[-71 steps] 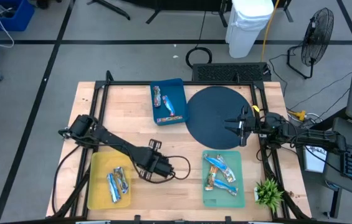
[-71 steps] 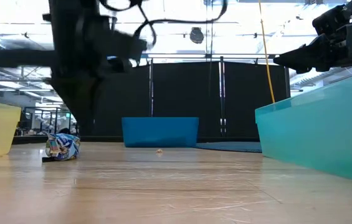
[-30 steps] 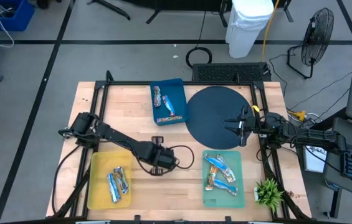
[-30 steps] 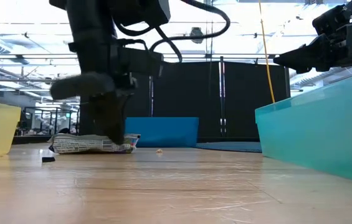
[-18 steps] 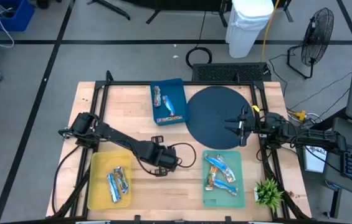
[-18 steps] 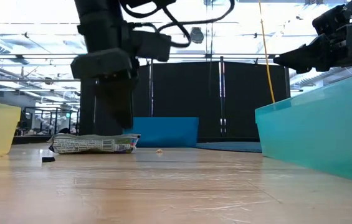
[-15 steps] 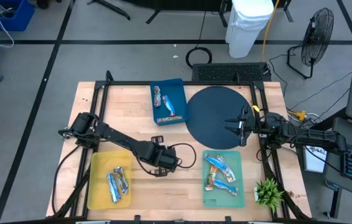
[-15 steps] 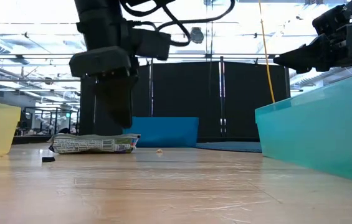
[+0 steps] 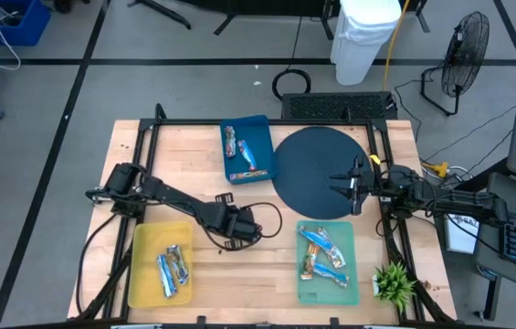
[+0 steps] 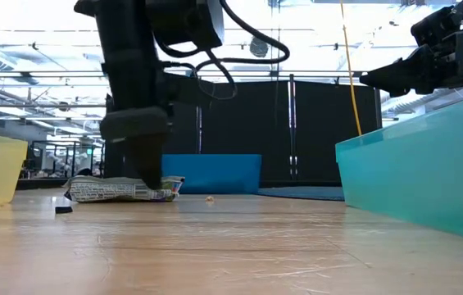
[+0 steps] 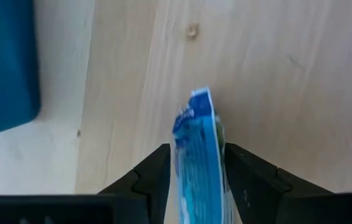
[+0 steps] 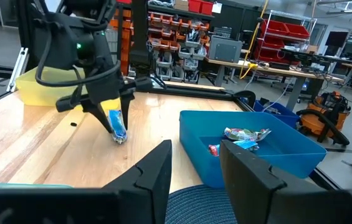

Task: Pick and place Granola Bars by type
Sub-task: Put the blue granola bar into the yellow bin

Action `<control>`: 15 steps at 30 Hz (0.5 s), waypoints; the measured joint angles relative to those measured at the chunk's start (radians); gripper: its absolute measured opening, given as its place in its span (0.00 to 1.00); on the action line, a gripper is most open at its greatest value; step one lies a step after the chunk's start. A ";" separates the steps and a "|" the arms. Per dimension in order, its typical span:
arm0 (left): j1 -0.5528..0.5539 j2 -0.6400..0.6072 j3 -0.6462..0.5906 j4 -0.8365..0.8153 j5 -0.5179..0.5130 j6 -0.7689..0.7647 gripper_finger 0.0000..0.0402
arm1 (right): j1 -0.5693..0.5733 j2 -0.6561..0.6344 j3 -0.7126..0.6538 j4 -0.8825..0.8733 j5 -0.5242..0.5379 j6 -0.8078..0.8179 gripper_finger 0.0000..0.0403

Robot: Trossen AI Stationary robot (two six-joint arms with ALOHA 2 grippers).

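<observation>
One blue-and-white granola bar (image 11: 195,124) lies flat on the wooden table (image 9: 267,274) near its middle. My left gripper (image 11: 197,152) points down over it, open, one finger along each long side of the bar. In the low view its fingertips (image 10: 151,182) reach down to the bar (image 10: 108,190). My right gripper (image 12: 194,168) waits level and open above the dark round mat (image 9: 317,169) at the table's right, with nothing between its fingers. More granola bars lie in the blue tray (image 9: 262,128), the yellow tray (image 9: 148,238) and the green tray (image 9: 344,233). My left gripper comes at the bar from above, its fingers (image 11: 154,177) lying along the bar's two long sides (image 11: 179,140). Whether they touch the wrapper I cannot tell. The bar rests flat on the table.
The blue tray stands at the far middle, the yellow tray at the near left, the green tray at the near right. A small green plant (image 9: 393,283) sits at the near right corner. Bare wood lies between the yellow and green trays.
My left gripper has let go of the bar and lifted off it, turned about its own axis, shifted slightly toward the far edge, and come down again around the bar. The bar now lies flat, turned from how it was before.
</observation>
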 joint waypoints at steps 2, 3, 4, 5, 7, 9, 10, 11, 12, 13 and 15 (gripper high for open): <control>0.008 0.000 -0.012 0.026 0.001 -0.014 0.39 | 0.000 0.000 0.000 0.000 0.000 0.000 0.31; 0.011 0.000 -0.015 0.035 0.003 -0.018 0.39 | 0.000 0.000 0.000 0.000 0.000 0.000 0.31; 0.014 0.000 -0.017 0.042 0.012 -0.020 0.39 | 0.000 0.000 0.000 0.000 0.000 0.000 0.31; 0.016 0.000 -0.017 0.044 0.022 -0.019 0.39 | 0.000 0.000 0.000 0.000 0.000 0.000 0.31; 0.019 0.000 -0.017 0.043 0.035 -0.020 0.39 | 0.000 0.000 0.000 0.000 0.000 0.000 0.31; 0.019 0.000 -0.017 0.043 0.040 -0.029 0.39 | 0.000 0.000 0.000 0.000 0.000 0.000 0.31; 0.019 0.000 -0.017 0.043 0.043 -0.038 0.39 | 0.000 0.000 0.000 0.000 0.000 0.000 0.31; 0.019 0.000 -0.017 0.042 0.045 -0.048 0.39 | 0.000 0.000 0.000 0.000 0.000 0.000 0.31; 0.019 0.000 -0.017 0.042 0.049 -0.057 0.39 | 0.000 0.000 0.000 0.000 0.000 0.000 0.31; 0.018 0.000 -0.017 0.042 0.054 -0.067 0.39 | 0.000 0.000 0.000 0.000 0.000 0.000 0.31; 0.018 0.000 -0.018 0.041 0.056 -0.078 0.39 | 0.000 0.000 0.000 0.000 0.000 0.000 0.31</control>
